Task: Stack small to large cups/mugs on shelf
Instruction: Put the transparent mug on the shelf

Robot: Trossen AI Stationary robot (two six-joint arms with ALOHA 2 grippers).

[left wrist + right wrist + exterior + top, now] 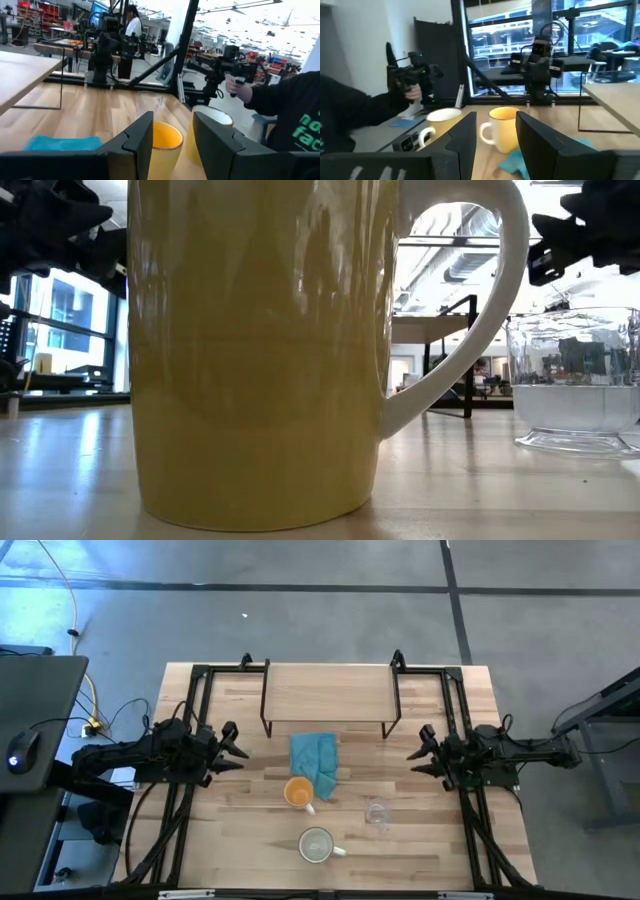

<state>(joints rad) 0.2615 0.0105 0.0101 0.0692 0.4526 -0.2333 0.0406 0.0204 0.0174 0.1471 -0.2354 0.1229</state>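
Three cups stand upright on their bases on the wooden table, in front of the shelf [325, 700]. They are the orange mug [298, 792], the clear glass cup [377, 813] and the cream mug [317, 845]. The cream mug [260, 350] fills the low view, with the glass cup [575, 385] to its right. My left gripper [235, 745] is open and empty at the table's left, level with the shelf's front. The orange mug [162, 145] and the cream mug [212, 117] lie ahead of it. My right gripper [420, 755] is open and empty at the table's right, facing the orange mug [505, 127].
A teal cloth [315, 762] lies crumpled between the shelf's front and the orange mug. Black frame rails [185, 710] run along the table's left and right sides. A person's arm holding a controller [240, 82] shows beyond the table's near edge.
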